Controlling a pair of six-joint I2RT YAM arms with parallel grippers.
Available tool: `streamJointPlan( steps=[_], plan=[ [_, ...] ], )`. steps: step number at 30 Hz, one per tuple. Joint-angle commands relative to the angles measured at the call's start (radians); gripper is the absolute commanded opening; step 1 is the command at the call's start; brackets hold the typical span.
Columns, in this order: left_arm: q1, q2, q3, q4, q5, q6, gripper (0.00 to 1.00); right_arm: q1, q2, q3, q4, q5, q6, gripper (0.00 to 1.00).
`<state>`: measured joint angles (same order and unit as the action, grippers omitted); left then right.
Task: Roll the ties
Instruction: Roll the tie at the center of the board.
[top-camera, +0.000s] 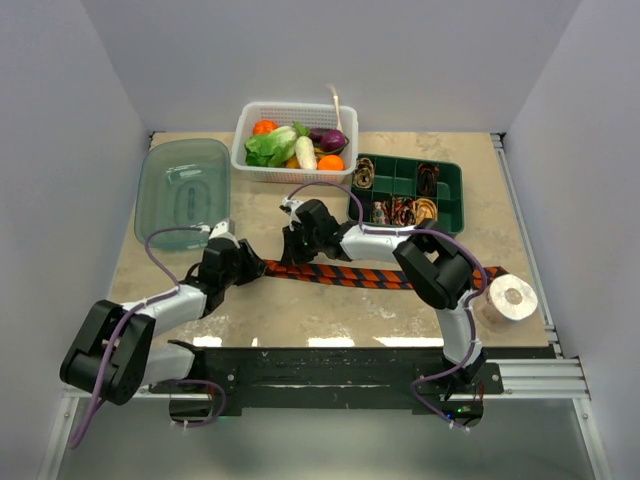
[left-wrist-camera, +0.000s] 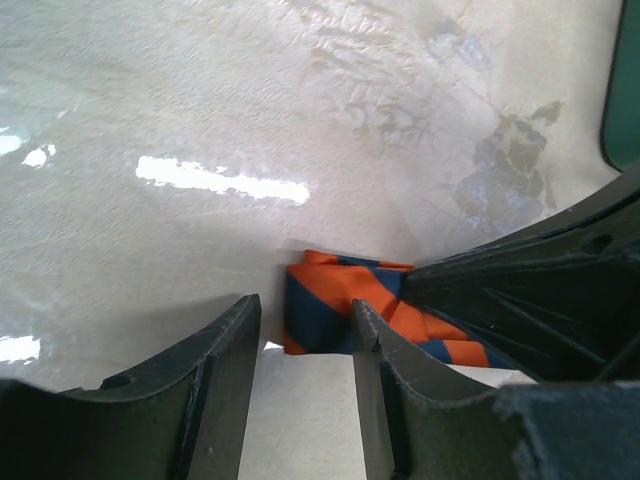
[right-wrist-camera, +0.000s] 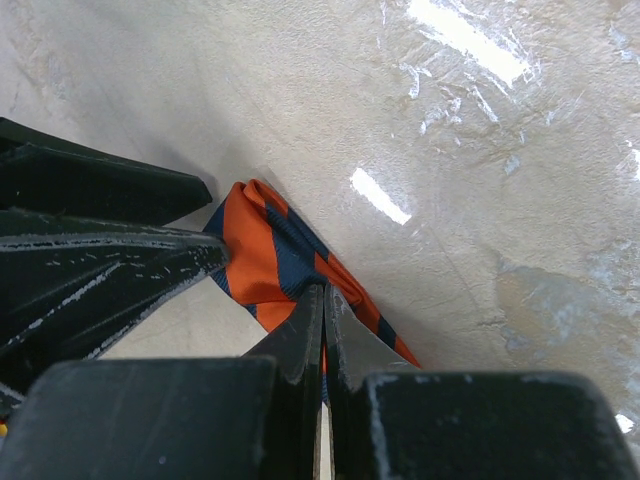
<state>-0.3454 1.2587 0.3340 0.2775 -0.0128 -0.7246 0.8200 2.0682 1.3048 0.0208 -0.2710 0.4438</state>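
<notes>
An orange-red and dark diagonally striped fabric necktie (top-camera: 380, 275) lies stretched left to right across the middle of the pale stone-patterned counter (top-camera: 300, 325), its right end close to a white tape roll (top-camera: 512, 297) at the counter's right edge. Both arms meet at the tie's left end, which is folded over on itself. The left end effector (left-wrist-camera: 305, 315) is spread, its black fingers (left-wrist-camera: 220, 375) on either side of the folded end, with the right-hand one overlapping the cloth. The right end effector (right-wrist-camera: 322, 292), just right of it, is pressed together and pinches the folded tie fabric. At the far right, a dark green compartment tray (top-camera: 458, 195) holds brown and tan coiled ties (top-camera: 425, 208). A white plastic basket (top-camera: 243, 135) of vegetables stands at the far edge, and a clear teal plastic lid (top-camera: 185, 190) lies at the far left
</notes>
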Motion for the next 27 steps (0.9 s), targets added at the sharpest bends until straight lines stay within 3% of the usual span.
streamJointPlan(
  steps=[1, 9, 13, 17, 20, 25, 27],
  plan=[
    [0.019, -0.030, -0.024, 0.031, -0.007, -0.007, 0.46, 0.007, -0.026, -0.025, -0.070, 0.041, -0.028, 0.00],
    [0.043, 0.010, -0.118, 0.241, 0.163, -0.053, 0.43, 0.007, -0.025, -0.029, -0.070, 0.044, -0.031, 0.00],
    [0.057, 0.044, -0.138, 0.299, 0.180, -0.073, 0.43, 0.007, -0.020, -0.030, -0.067, 0.044, -0.028, 0.00],
    [0.080, 0.048, -0.167, 0.336, 0.200, -0.088, 0.52, 0.005, -0.023, -0.033, -0.067, 0.042, -0.033, 0.00],
    [0.097, 0.064, -0.177, 0.362, 0.211, -0.093, 0.52, 0.007, -0.025, -0.035, -0.062, 0.041, -0.031, 0.00],
    [0.111, 0.105, -0.197, 0.466, 0.249, -0.124, 0.44, 0.007, -0.033, -0.033, -0.061, 0.038, -0.031, 0.00],
    [0.111, 0.111, -0.205, 0.500, 0.255, -0.134, 0.35, 0.007, -0.033, -0.033, -0.061, 0.038, -0.033, 0.00]
  ],
)
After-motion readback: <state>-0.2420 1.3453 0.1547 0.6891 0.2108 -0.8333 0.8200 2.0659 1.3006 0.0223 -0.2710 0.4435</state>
